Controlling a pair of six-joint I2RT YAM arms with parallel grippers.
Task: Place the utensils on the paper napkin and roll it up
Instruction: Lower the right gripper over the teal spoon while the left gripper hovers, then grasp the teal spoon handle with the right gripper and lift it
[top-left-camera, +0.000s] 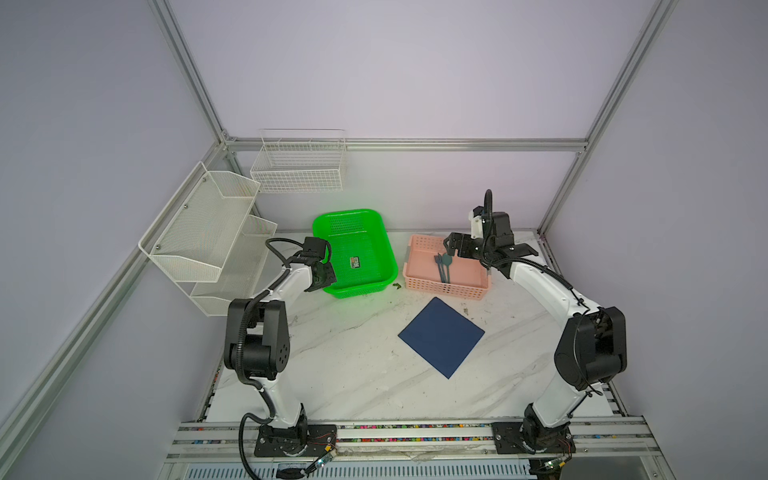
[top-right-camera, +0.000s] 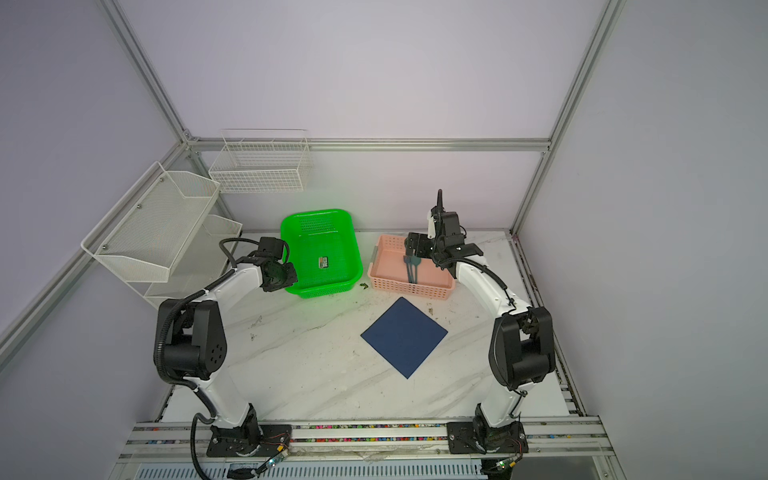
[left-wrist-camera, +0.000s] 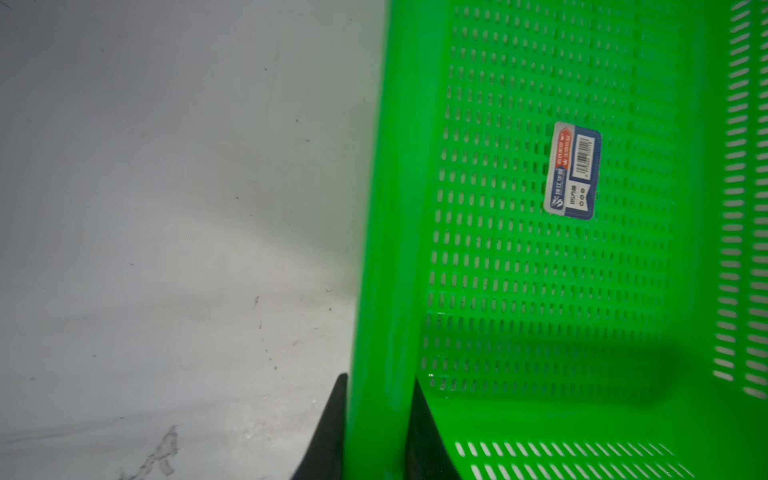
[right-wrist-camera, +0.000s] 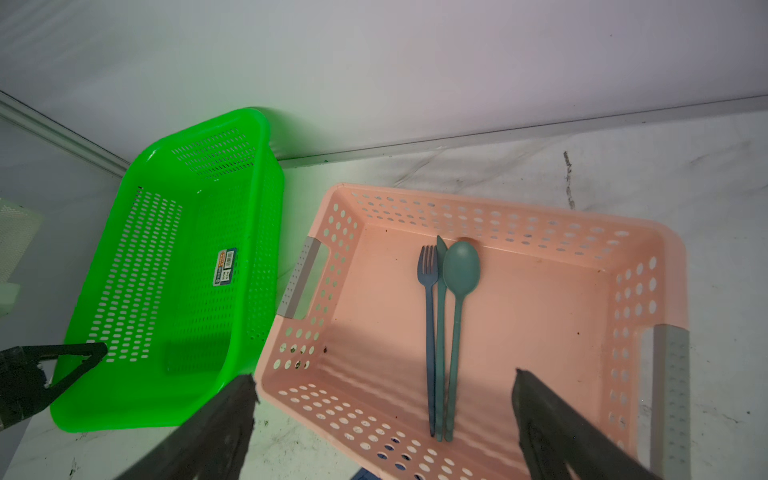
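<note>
The utensils (right-wrist-camera: 442, 332), a teal-blue fork, knife and spoon, lie side by side in the pink basket (right-wrist-camera: 540, 216); both top views show them (top-left-camera: 442, 268) (top-right-camera: 411, 268). My right gripper (right-wrist-camera: 384, 378) hangs open just above that basket's near wall (top-left-camera: 451, 245), touching nothing. The paper napkin (top-left-camera: 441, 336) (top-right-camera: 404, 336), a dark navy square, lies flat on the marble table in front of the pink basket. My left gripper (left-wrist-camera: 380, 415) is shut on the green basket's (left-wrist-camera: 395, 208) side wall, one finger inside and one outside, at its near left corner (top-left-camera: 326, 278).
A printed label (top-left-camera: 355, 262) sticks to the floor of the green basket (top-left-camera: 388, 249), which stands just left of the pink basket (top-left-camera: 444, 289). A white mesh shelf (top-left-camera: 199, 241) and a wire basket (top-left-camera: 299, 166) hang at the back left. A small dark scrap (top-left-camera: 397, 286) lies between the baskets.
</note>
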